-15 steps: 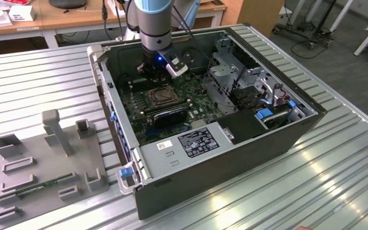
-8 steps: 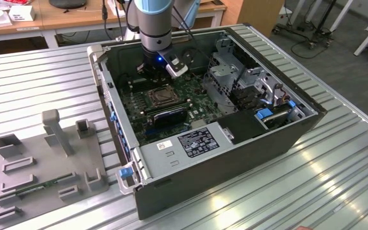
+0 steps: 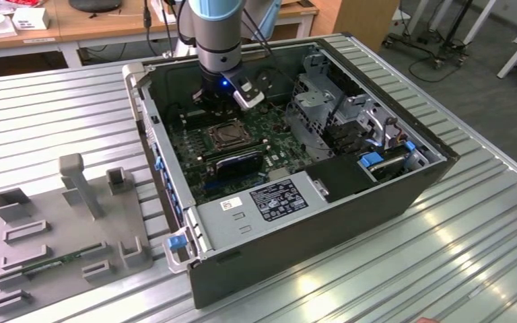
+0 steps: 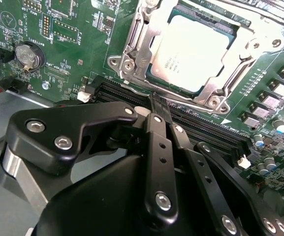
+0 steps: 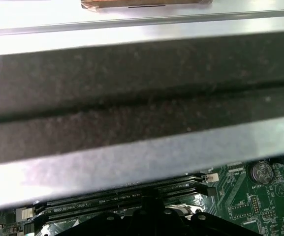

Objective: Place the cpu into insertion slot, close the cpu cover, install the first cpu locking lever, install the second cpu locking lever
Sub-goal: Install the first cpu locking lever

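The cpu (image 4: pixel 193 49) lies flat in the insertion slot (image 3: pixel 225 137) on the green motherboard (image 4: pixel 73 44), its dull silvery top showing. The cpu cover (image 4: pixel 138 46) is down around it, and the chip shows through its window. Thin metal lever rods run along the cover's edges; I cannot tell whether they are latched. My gripper (image 4: pixel 154 101) is shut, its black fingers (image 4: pixel 160 142) pressed together with their tips just over the long black memory slots (image 4: pixel 205 130) beside the socket. In the exterior view the gripper (image 3: pixel 212 108) hangs inside the case just behind the socket.
The open computer case (image 3: pixel 268 222) lies on a slatted metal table (image 3: pixel 52 114). Its wall (image 5: pixel 142 98) stands close to the gripper. A drive cage (image 3: pixel 317 108) fills the case toward the exterior view's right. A grey fixture plate (image 3: pixel 61 229) lies at the exterior view's left.
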`<state>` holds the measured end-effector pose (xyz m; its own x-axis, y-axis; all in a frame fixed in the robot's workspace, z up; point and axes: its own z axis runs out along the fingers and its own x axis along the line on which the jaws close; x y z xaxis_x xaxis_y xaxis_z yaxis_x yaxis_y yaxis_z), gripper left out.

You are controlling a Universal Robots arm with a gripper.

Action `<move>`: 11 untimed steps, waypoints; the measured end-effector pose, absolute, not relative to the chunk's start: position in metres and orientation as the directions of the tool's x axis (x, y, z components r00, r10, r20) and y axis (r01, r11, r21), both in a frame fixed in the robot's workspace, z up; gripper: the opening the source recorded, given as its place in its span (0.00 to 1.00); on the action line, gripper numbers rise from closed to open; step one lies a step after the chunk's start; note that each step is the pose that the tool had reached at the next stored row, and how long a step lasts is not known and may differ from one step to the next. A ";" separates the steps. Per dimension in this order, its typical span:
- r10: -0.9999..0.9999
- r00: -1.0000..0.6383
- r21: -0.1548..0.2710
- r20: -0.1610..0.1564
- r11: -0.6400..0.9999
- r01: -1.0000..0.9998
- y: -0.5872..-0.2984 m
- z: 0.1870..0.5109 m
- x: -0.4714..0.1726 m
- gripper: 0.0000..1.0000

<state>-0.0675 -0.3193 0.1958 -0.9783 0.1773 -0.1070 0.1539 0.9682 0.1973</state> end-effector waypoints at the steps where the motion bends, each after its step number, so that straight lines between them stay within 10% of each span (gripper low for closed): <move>1: 0.177 -0.978 0.197 -0.107 0.968 0.154 -0.319 0.196 -0.068 0.11; 11: 0.177 -0.978 0.196 -0.108 0.968 0.154 -0.320 0.195 -0.068 0.11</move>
<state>-0.0675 -0.3199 0.1947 -0.9783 0.1772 -0.1076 0.1538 0.9684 0.1963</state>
